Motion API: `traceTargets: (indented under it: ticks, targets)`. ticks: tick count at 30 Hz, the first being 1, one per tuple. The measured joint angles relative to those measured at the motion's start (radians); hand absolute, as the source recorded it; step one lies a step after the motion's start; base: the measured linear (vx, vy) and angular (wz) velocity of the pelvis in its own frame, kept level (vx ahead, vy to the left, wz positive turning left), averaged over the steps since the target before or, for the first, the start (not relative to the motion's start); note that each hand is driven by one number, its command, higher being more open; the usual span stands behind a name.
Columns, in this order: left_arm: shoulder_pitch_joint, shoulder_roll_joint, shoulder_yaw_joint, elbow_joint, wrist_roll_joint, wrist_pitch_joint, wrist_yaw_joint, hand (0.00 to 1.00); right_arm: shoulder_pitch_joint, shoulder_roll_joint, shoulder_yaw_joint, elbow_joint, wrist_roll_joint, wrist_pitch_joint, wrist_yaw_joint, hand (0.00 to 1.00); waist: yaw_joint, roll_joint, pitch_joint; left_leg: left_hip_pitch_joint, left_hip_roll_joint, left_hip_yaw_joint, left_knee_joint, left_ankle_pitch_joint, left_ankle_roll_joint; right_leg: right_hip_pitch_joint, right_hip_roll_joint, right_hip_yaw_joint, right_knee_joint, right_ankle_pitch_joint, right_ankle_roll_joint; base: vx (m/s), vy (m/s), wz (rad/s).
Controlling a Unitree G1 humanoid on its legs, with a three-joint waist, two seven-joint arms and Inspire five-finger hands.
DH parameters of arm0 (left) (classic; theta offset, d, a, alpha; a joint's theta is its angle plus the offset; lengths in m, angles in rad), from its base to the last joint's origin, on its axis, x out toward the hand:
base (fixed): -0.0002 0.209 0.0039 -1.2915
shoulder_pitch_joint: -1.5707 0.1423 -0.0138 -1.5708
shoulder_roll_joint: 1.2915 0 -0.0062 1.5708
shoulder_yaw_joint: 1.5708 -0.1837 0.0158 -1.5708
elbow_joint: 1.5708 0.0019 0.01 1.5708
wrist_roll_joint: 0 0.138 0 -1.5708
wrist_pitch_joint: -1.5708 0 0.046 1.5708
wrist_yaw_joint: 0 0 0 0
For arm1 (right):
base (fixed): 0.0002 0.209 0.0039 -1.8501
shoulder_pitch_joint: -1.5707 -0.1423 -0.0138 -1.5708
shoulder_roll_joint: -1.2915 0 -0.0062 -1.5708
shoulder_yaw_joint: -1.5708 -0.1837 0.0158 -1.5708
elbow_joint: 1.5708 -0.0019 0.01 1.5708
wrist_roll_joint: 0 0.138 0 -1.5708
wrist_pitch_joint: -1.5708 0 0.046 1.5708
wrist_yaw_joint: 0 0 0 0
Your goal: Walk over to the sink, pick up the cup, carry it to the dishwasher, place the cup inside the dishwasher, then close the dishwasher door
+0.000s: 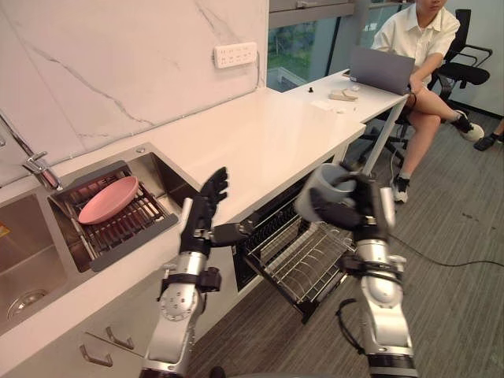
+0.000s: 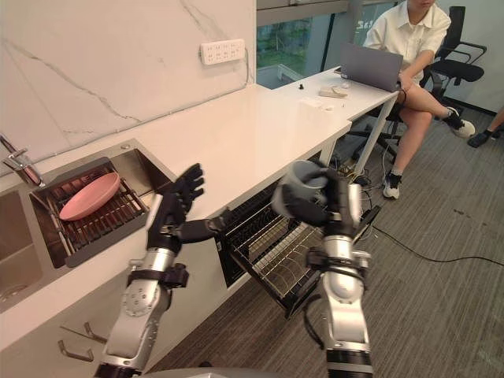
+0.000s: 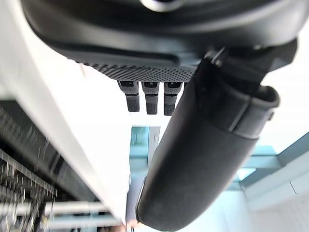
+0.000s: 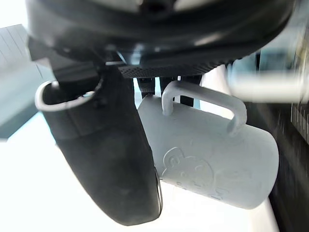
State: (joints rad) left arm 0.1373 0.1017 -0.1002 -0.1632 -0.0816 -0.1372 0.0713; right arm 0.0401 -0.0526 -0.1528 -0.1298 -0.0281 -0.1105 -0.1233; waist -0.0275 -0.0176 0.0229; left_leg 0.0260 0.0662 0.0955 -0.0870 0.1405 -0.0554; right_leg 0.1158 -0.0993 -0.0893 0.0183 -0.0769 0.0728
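Note:
My right hand (image 1: 358, 211) is shut on a grey cup (image 1: 319, 191) with a handle, held roughly upright above the pulled-out dishwasher rack (image 1: 307, 256). The right wrist view has the cup (image 4: 217, 164) pinned between thumb (image 4: 116, 164) and fingers. The dishwasher sits under the white counter (image 1: 268, 142), its wire rack drawn out and bare. My left hand (image 1: 206, 206) is raised with fingers straight beside the counter's front edge, holding nothing; its thumb (image 3: 203, 154) sticks out toward the rack. In the right eye view the cup (image 2: 299, 189) hangs over the rack (image 2: 272, 248).
A sink (image 1: 31, 260) is at the left with a dark drainer tray (image 1: 118, 228) holding a pink plate (image 1: 109, 199). A faucet (image 1: 35, 165) stands behind. A person (image 1: 417, 47) sits at the desk end with a laptop (image 1: 382, 69). Open floor lies to the right.

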Motion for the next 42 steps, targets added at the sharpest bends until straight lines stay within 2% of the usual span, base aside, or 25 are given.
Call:
traceTargets:
  ticks: [3, 6, 12, 17, 20, 23, 27, 28, 29, 32, 35, 38, 42]
  targets:
    - [0.011, 0.005, -0.006, 0.0, -0.019, 0.0, -0.008, 0.9, 0.0, -0.036, 0.007, -0.001, -0.014, 0.0, 0.009, 0.3, -0.014, 0.0, 0.002, 0.0, 0.001, 0.0, 0.0, -0.001, -0.002, 0.0, 0.001, 0.002, 0.0, 0.0, 0.0, 0.0, 0.0, 0.0]
    - [0.012, 0.003, -0.038, 0.0, -0.019, 0.0, -0.034, 0.9, 0.0, -0.037, 0.024, -0.001, -0.017, 0.0, 0.03, 0.3, -0.014, 0.001, 0.005, 0.0, 0.001, 0.001, 0.0, -0.003, -0.004, 0.0, 0.001, 0.002, -0.001, 0.0, 0.0, 0.0, 0.0, 0.0]
    - [0.036, 0.003, -0.031, 0.0, -0.027, 0.0, -0.04, 0.9, 0.01, -0.039, 0.052, 0.007, -0.019, 0.0, 0.043, 0.3, -0.012, 0.001, 0.024, -0.01, 0.002, -0.001, 0.0, -0.007, -0.003, -0.007, 0.001, 0.001, -0.005, 0.0, 0.0, 0.0, 0.0, 0.0]
    - [0.106, 0.003, -0.022, 0.017, -0.066, -0.001, -0.06, 0.9, 0.013, -0.078, 0.051, 0.145, -0.064, 0.014, 0.044, 0.3, -0.009, 0.002, 0.026, -0.045, -0.001, -0.007, 0.0, -0.006, -0.003, -0.035, 0.0, -0.007, -0.005, 0.001, 0.001, 0.01, -0.006, 0.05]
    - [0.11, 0.002, -0.016, 0.019, -0.085, -0.045, -0.09, 0.9, 0.013, -0.115, 0.051, 0.261, -0.102, 0.048, 0.044, 0.3, 0.0, 0.004, 0.029, -0.084, -0.002, -0.028, 0.0, -0.001, 0.0, -0.062, 0.001, -0.028, -0.005, 0.001, 0.001, 0.01, -0.016, 0.17]
    - [0.09, 0.003, -0.015, 0.042, -0.086, -0.098, -0.105, 0.9, 0.01, -0.151, 0.05, 0.33, -0.129, 0.057, 0.04, 0.3, 0.017, 0.016, 0.055, -0.121, -0.004, -0.043, 0.0, 0.009, 0.0, -0.087, 0.001, -0.042, -0.001, 0.001, 0.001, 0.0, -0.013, 0.17]
    - [0.048, 0.004, -0.016, 0.046, -0.084, -0.16, -0.13, 0.9, -0.052, -0.182, 0.051, 0.417, -0.137, 0.066, 0.017, 0.3, 0.035, 0.029, 0.117, -0.182, -0.002, -0.068, 0.028, 0.017, 0.0, -0.132, 0.003, -0.067, 0.023, 0.001, 0.001, -0.04, -0.008, 0.17]
    - [0.04, 0.004, -0.016, 0.046, -0.084, -0.166, -0.131, 0.9, -0.063, -0.187, 0.051, 0.426, -0.142, 0.066, 0.012, 0.3, 0.037, 0.027, 0.126, -0.195, -0.002, -0.072, 0.034, 0.017, 0.0, -0.142, 0.003, -0.071, 0.029, 0.001, 0.001, -0.08, 0.004, 0.16]
    - [0.022, 0.005, -0.016, 0.046, -0.084, -0.178, -0.133, 0.9, -0.086, -0.197, 0.05, 0.438, -0.155, 0.068, -0.001, 0.3, 0.041, 0.041, 0.142, -0.217, -0.001, -0.079, 0.052, 0.017, 0.0, -0.157, 0.003, -0.079, 0.042, 0.0, 0.001, -0.1, 0.009, 0.18]
    - [-0.004, 0.004, -0.015, 0.045, -0.084, -0.201, -0.135, 0.9, -0.111, -0.204, 0.05, 0.442, -0.162, 0.071, -0.03, 0.3, 0.055, 0.046, 0.176, -0.251, 0.001, -0.086, 0.07, 0.015, 0.002, -0.2, 0.0, -0.089, 0.097, -0.021, -0.002, -0.1, 0.002, 0.13]
    - [-0.023, -0.002, -0.014, 0.045, -0.083, -0.219, -0.134, 0.9, -0.111, -0.203, 0.05, 0.442, -0.162, 0.081, -0.061, 0.3, 0.075, 0.046, 0.192, -0.293, 0.003, -0.093, 0.092, 0.009, 0.005, -0.258, -0.01, -0.111, 0.175, -0.054, -0.005, -0.11, -0.003, 0.23]
    - [-0.048, -0.007, -0.013, 0.043, -0.083, -0.228, -0.13, 0.9, -0.111, -0.201, 0.051, 0.444, -0.162, 0.098, -0.08, 0.3, 0.092, 0.048, 0.211, -0.318, 0.012, -0.082, 0.092, 0.011, 0.02, -0.293, -0.016, -0.14, 0.225, -0.085, -0.008, -0.11, -0.03, 0.28]
    - [-0.063, -0.016, -0.013, 0.038, -0.075, -0.251, -0.118, 0.9, -0.12, -0.195, 0.052, 0.452, -0.161, 0.107, -0.101, 0.3, 0.107, 0.048, 0.225, -0.34, 0.019, -0.077, 0.093, 0.022, 0.021, -0.327, -0.015, -0.147, 0.257, -0.1, -0.008, -0.05, -0.024, 0.06]
